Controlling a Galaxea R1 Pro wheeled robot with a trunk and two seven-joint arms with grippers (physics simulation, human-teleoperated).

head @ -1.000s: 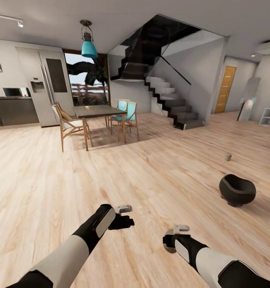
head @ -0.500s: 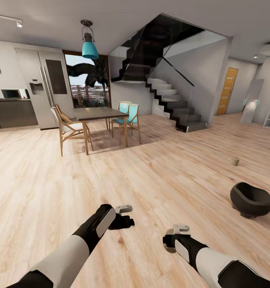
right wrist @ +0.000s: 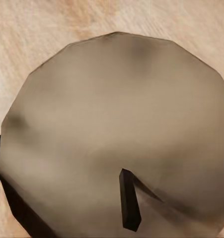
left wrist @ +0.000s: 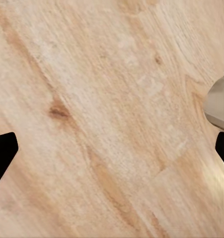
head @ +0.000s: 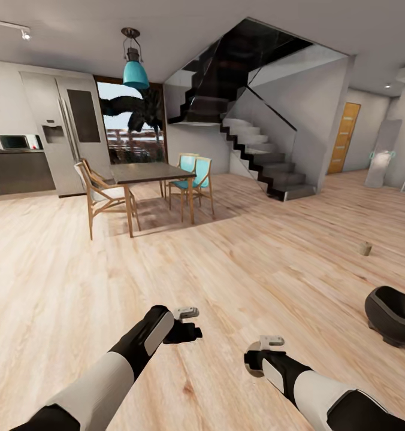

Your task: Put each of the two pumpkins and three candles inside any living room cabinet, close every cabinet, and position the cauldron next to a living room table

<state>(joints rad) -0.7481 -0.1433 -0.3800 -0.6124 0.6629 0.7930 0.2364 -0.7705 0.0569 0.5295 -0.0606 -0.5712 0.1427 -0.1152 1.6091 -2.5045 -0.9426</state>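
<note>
My right gripper (head: 254,363) hangs low over the wooden floor, shut on a cream-beige candle (right wrist: 116,134) whose dark wick (right wrist: 129,207) points at the wrist camera. Empty and open, my left gripper (head: 187,326) has its two dark fingertips (left wrist: 2,153) wide apart over bare floorboards. The black cauldron (head: 397,314) stands upright on the floor at the right edge of the head view. A second candle (head: 364,248) stands on the floor beyond it. Pumpkins, cabinet and coffee table are out of view.
A tall dark dining table (head: 150,173) with wooden and teal chairs (head: 193,179) stands ahead to the left. A staircase (head: 262,155) rises behind it. A fridge (head: 67,134) and kitchen counter line the far left wall. An orange door (head: 343,137) is far right.
The whole picture has spread outward, so I have moved forward; the cauldron and floor candle now sit nearer the right edge. Both arms keep their pose.
</note>
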